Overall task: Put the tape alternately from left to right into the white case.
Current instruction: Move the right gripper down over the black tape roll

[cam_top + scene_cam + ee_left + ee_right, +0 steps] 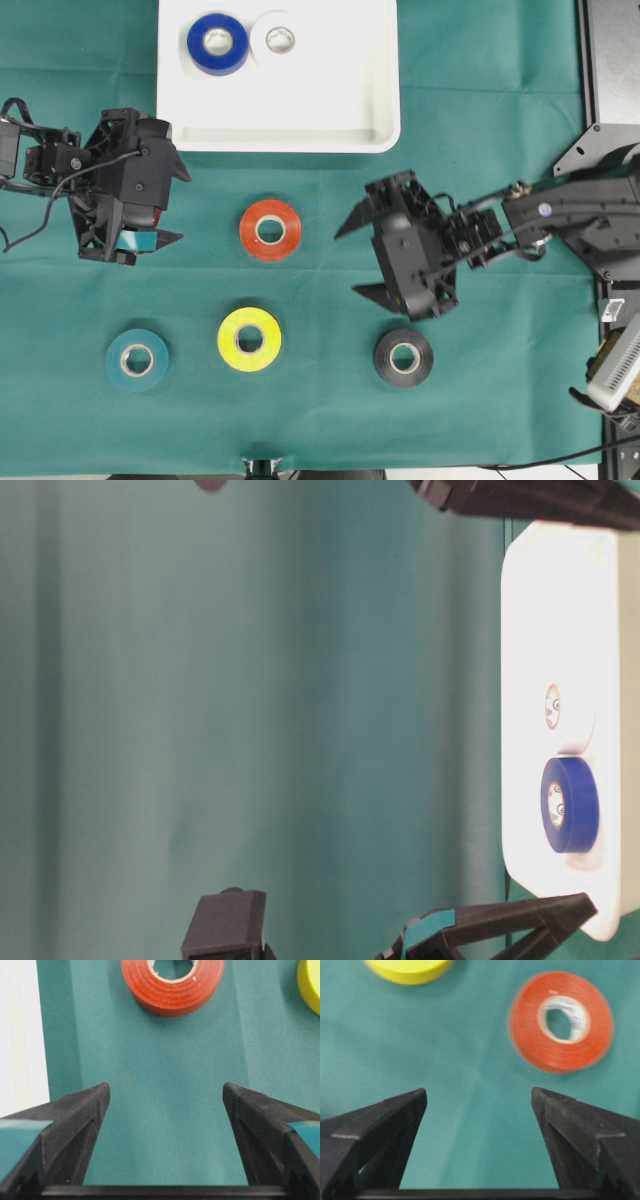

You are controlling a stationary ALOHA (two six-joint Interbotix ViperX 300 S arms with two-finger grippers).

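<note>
The white case [330, 110] lies at the back with a blue roll [218, 43] and a white roll [280, 40] inside, side by side; the table-level view shows the case [560, 610] and the blue roll [575, 805] too. On the green cloth lie a red-orange roll [270, 229], a yellow roll [249, 340], a teal roll [137, 360] and a black roll [403, 357]. My left gripper [184, 207] is open and empty, left of the red-orange roll [170, 997]. On the other side of that roll [545, 1050] my right gripper [348, 262] is open and empty as well.
The yellow roll shows at the edge of both wrist views [311, 985] [407, 967]. The case's rim [20, 1035] runs along the left of the left wrist view. A metal plate and equipment [610, 70] stand off the cloth at the right.
</note>
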